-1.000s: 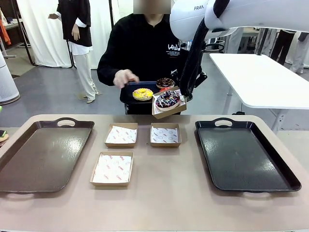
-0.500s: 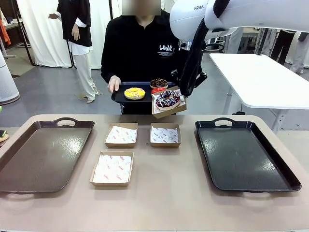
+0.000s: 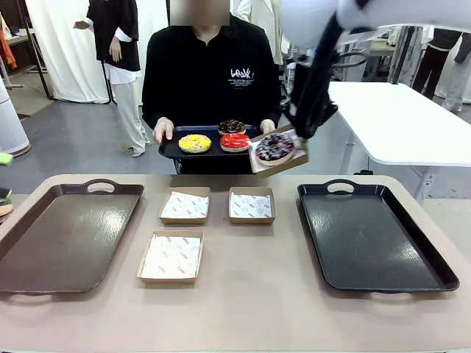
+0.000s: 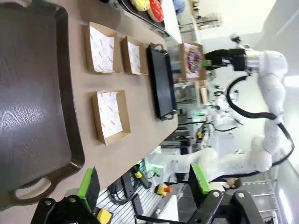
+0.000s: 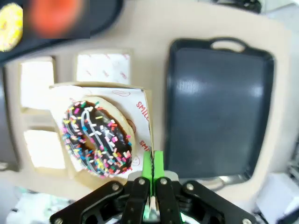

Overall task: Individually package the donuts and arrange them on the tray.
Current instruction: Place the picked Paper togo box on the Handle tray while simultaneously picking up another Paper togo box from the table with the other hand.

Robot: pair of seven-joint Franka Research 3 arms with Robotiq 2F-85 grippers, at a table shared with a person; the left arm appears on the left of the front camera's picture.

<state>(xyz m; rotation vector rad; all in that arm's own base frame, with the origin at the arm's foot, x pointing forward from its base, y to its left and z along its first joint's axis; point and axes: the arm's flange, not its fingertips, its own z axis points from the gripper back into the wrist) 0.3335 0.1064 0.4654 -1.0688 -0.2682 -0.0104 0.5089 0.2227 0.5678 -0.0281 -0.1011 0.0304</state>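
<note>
My right gripper is shut on the edge of a paper-lined cardboard box holding the dark sprinkled donut, in the air above the table's far edge. In the right wrist view the pads pinch the box's rim beside that donut, with the black tray below. The person holds a small black tray with the yellow donut, red donut and chocolate donut. My left gripper is open and empty near the brown tray.
Three empty paper-lined boxes lie in the table's middle. A large brown tray lies at the left and a large black tray at the right. A white table stands behind at the right.
My right gripper has carried the boxed sprinkled donut to the right, away from the person's small tray. The person now holds that tray with both hands, shifted left.
</note>
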